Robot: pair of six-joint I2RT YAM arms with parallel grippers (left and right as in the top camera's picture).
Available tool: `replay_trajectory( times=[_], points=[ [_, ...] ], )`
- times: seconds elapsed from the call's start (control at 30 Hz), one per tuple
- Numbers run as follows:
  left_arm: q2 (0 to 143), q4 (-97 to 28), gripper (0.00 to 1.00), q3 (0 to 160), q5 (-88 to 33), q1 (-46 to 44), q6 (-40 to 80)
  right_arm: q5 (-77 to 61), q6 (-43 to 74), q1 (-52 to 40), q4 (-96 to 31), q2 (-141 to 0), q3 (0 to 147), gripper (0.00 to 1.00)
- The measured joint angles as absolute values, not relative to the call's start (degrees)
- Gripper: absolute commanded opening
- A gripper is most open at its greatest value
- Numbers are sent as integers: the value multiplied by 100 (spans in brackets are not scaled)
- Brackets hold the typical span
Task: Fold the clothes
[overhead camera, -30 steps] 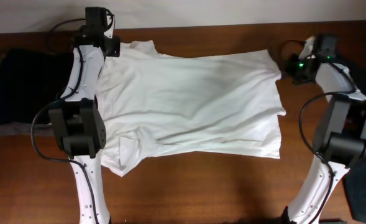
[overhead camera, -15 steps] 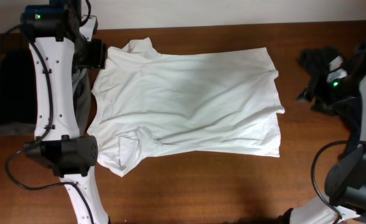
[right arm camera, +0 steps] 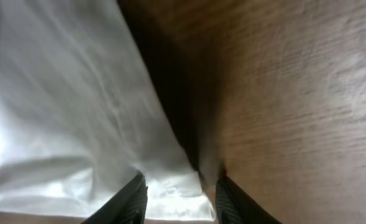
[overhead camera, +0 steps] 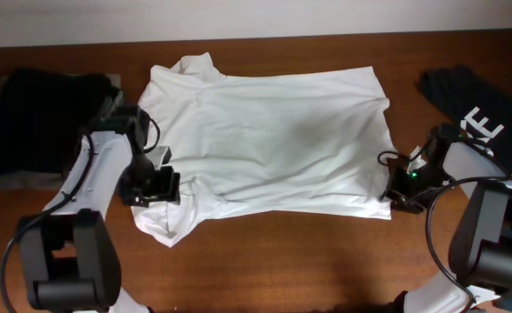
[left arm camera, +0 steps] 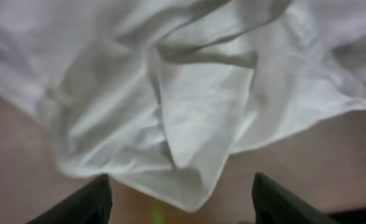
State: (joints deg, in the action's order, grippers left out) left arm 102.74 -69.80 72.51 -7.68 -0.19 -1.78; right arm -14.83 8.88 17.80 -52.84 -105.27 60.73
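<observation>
Fingers [left arm camera: 97, 200] of the left gripper [overhead camera: 156, 184] are spread wide over the crumpled near-left sleeve [left arm camera: 195, 124], pinching nothing. Those of the right gripper [right arm camera: 179, 202] are also apart, straddling the near-right hem corner [right arm camera: 186, 194]. The wooden table [overhead camera: 282, 261] shows bare room along its near side. The white T-shirt [overhead camera: 273, 139] lies flat at centre, collar far left. Folded dark garments [overhead camera: 38, 122] sit left of it, and a black shirt with white lettering [overhead camera: 468, 109] lies right, clear of the hem.

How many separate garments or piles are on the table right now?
3: the white T-shirt spread in the centre, a black lettered shirt far right, a dark folded stack far left, possibly holding several garments.
</observation>
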Motion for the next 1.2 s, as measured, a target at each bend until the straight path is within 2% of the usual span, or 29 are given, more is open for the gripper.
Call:
replay_trajectory(
  times=[0.03, 0.1, 0.2, 0.33, 0.43, 0.5, 0.53, 0.57, 0.6, 0.63, 0.77, 0.87, 0.93, 1.0, 1.03, 1.07, 1.13, 1.2],
  points=[
    [10276, -6740, 72, 7000, -821, -19, -158, -1483, 926, 1780, -5214, -10519, 6066, 31],
    [10276, -6436, 72, 6600, -958, -19, -117, -1540, 945, 1780, -5061, -10512, 6040, 4],
    [10276, -6335, 72, 6471, -1017, -19, -97, -1649, 989, 1780, -5033, -10512, 5999, 4],
    [10276, -6134, 71, 6464, -1033, -19, -89, -1581, 884, 1780, -6316, -10309, 6475, 4],
    [10276, -6031, 70, 6434, -1033, -19, -78, -751, 1194, 1780, -7271, -9883, 6869, 4],
    [10276, -5986, 69, 6283, -1050, -19, -78, -338, 1334, 1780, -7415, -9747, 6901, 4],
    [10276, -5907, 60, 6156, -1087, -19, -78, -272, 1350, 1780, -7411, -9749, 6901, 4],
    [10274, -5736, 47, 5918, -1166, -19, -75, -213, 1354, 1780, -7393, -9749, 6901, 4],
    [10248, -5559, 17, 5712, -1273, -16, -36, -169, 1356, 1780, -7336, -9749, 6901, 4],
    [10208, -5489, 0, 5590, -1417, 5, -16, -134, 1356, 1780, -7269, -9749, 6904, 4],
    [10204, -6178, 0, 5548, -1699, 95, 1, 19, 1398, 1780, -7017, -9749, 6906, 4],
    [10169, -7120, 1, 6351, -1273, 659, -19, 349, 1564, 1778, -7157, -9749, 6906, 4],
    [10018, -7378, 3, 6477, -1109, 825, -62, 541, 1623, 1778, -7537, -9749, 6906, 20],
    [9800, -7454, 27, 6484, -943, 862, -115, 762, 1662, 1780, -7634, -9749, 6906, 37],
    [9769, -7456, 32, 6486, -886, 880, -152, 805, 1660, 1780, -7675, -9749, 6906, 39],
    [9769, -7454, 46, 6488, -829, 882, -165, 803, 1636, 1780, -7699, -9749, 6906, 40],
    [9769, -7380, 58, 6490, -1026, 882, -320, 486, 1559, 1780, -7675, -9749, 6906, 41],
    [9769, -7238, 63, 6495, -1308, 755, -469, -51, 1455, 1780, -7352, -9743, 6665, 41]
  ],
)
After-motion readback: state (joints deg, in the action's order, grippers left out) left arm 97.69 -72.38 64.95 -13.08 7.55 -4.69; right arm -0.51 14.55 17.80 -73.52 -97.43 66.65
